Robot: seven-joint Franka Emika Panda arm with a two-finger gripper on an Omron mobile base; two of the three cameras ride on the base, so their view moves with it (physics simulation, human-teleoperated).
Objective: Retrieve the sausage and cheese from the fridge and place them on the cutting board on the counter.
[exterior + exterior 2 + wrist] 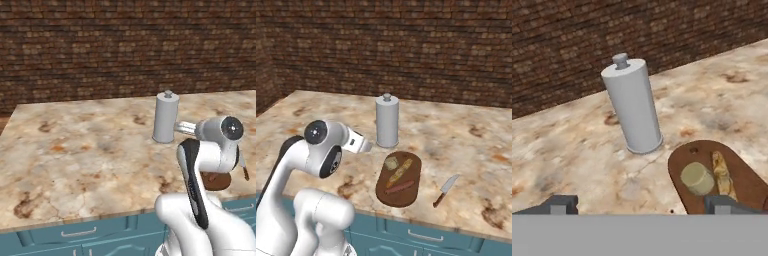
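The dark brown oval cutting board point(406, 197) lies on the marbled counter point(466, 145) near its front edge. Three things rest on it: the tan round cheese point(390, 162) at the far end, a tan bread-like stick point(400, 170) in the middle, and the red-brown sausage point(401, 187) nearest the edge. My gripper point(641, 205) hovers open and empty above the counter, just left of the board point(684, 161). In the hand view the cheese point(697, 178) sits close to my right fingertip point(722, 204). The fridge is out of view.
A tall grey cylinder with a knob on top point(387, 121) stands upright just behind the board, close ahead of my hand. A small brown-handled knife point(446, 190) lies right of the board. A brick wall point(406, 45) backs the counter; teal cabinet fronts point(75, 235) run below.
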